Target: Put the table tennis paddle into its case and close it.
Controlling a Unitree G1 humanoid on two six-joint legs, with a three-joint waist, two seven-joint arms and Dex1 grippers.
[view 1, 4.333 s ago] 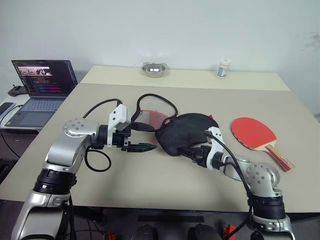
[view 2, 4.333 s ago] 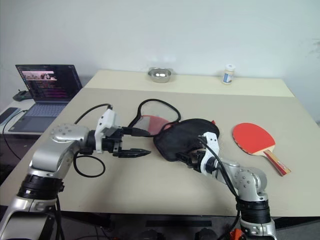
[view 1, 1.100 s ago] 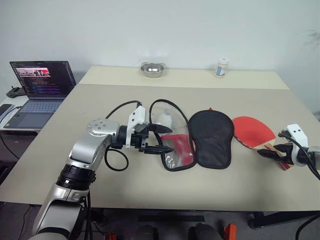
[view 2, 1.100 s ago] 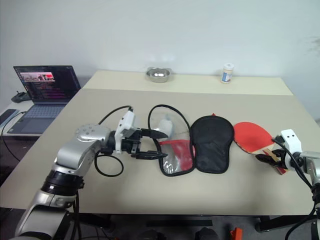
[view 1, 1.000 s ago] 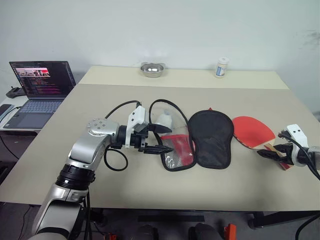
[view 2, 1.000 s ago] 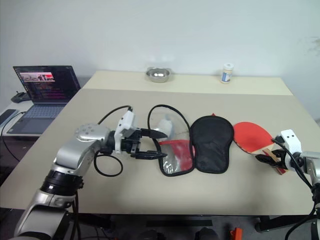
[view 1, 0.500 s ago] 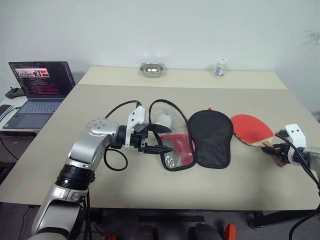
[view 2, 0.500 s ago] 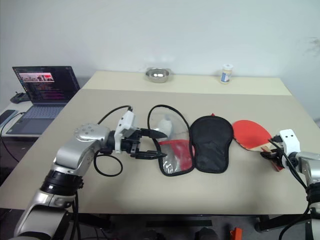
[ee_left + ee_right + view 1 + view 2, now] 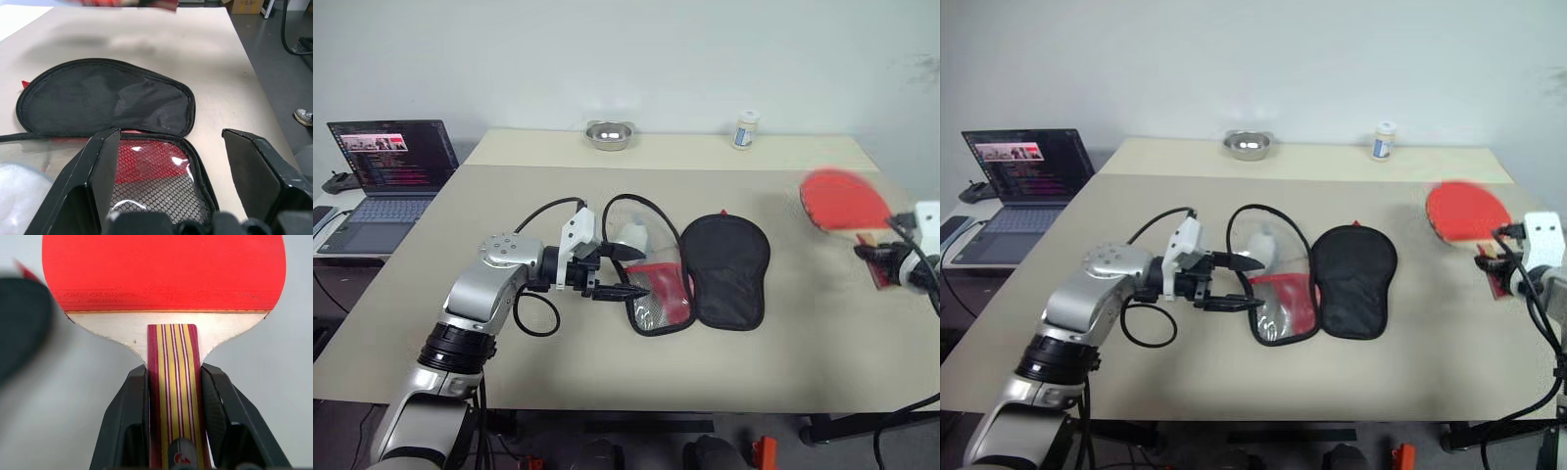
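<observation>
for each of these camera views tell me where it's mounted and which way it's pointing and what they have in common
Left eye and right eye views: on the head, looking forward and down over the table; both arms show.
Left wrist view: on the left wrist, looking along the open left gripper at the case.
Right wrist view: on the right wrist, looking along the right gripper, shut on the table tennis paddle.
Shared: the case lies open in the head and left wrist views.

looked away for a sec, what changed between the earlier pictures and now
The right gripper closed on the handle of the table tennis paddle and lifted it off the table. The left gripper stayed open at the opened case, which has not moved in the last second.
</observation>
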